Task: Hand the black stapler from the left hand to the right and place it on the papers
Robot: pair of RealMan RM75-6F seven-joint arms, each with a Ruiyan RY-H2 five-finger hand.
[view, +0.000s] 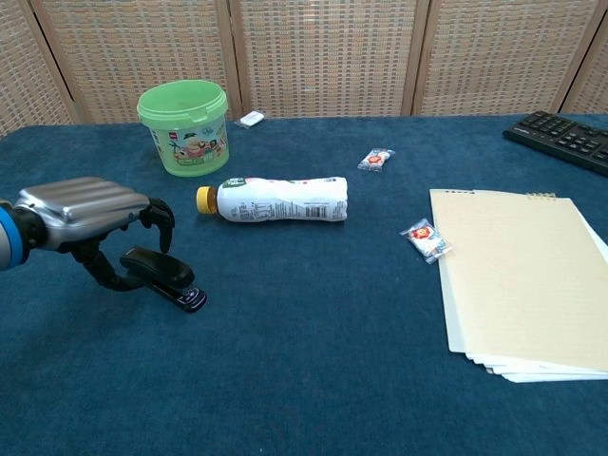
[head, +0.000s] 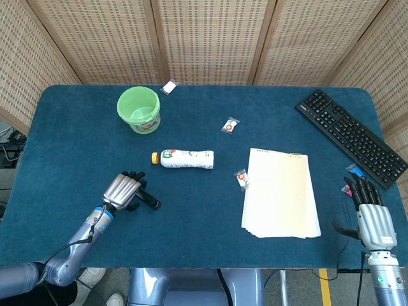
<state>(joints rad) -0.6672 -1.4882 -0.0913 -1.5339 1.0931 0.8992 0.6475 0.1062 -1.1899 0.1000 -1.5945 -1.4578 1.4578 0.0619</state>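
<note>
The black stapler (view: 167, 279) lies flat on the blue table, at front left; its right end (head: 152, 203) shows in the head view. My left hand (view: 90, 215) (head: 123, 190) hovers over the stapler's left end, fingers curled around it but not closed. The thumb sits just beside the stapler's near end. A stack of cream papers (head: 280, 192) (view: 521, 278) lies at the right. My right hand (head: 371, 215) stays by the table's front right edge, fingers spread, holding nothing.
A white bottle with a yellow cap (head: 183, 158) lies just behind the stapler. A green bucket (head: 139, 109) stands at back left. Small wrapped candies (head: 241, 179) (head: 230, 124) lie left of the papers. A black keyboard (head: 350, 136) is at back right.
</note>
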